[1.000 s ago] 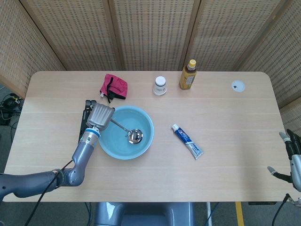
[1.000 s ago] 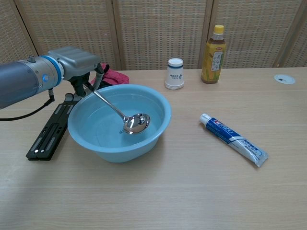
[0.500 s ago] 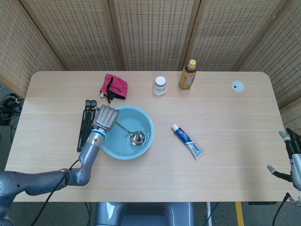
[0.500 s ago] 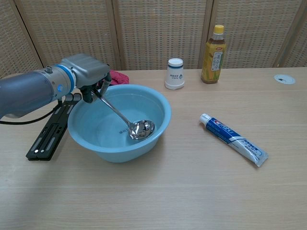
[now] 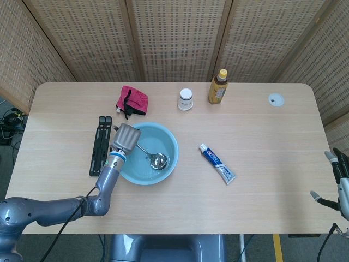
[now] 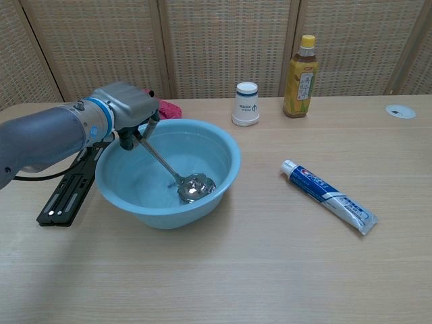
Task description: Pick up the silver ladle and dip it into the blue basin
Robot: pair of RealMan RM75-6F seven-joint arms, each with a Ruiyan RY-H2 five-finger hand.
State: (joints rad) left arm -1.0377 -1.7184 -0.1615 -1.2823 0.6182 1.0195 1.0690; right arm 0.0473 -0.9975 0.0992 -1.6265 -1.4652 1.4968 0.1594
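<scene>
One hand, the left (image 6: 125, 111), grips the ladle (image 6: 177, 175) handle, its bowl low inside the basin (image 6: 223, 172); the right hand's (image 5: 339, 180) fingers (image 5: 329, 158) spread open at the tabletop's (image 5: 262, 131) right edge.

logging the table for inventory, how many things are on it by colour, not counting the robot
blue: 2, blue basin, toothpaste tube
silver: 1, silver ladle, held in the basin by the left hand
red: 1, red pouch
black: 1, black folding stand
white: 2, white bottle, round disc
amber: 1, yellow-capped drink bottle
total: 8
</scene>
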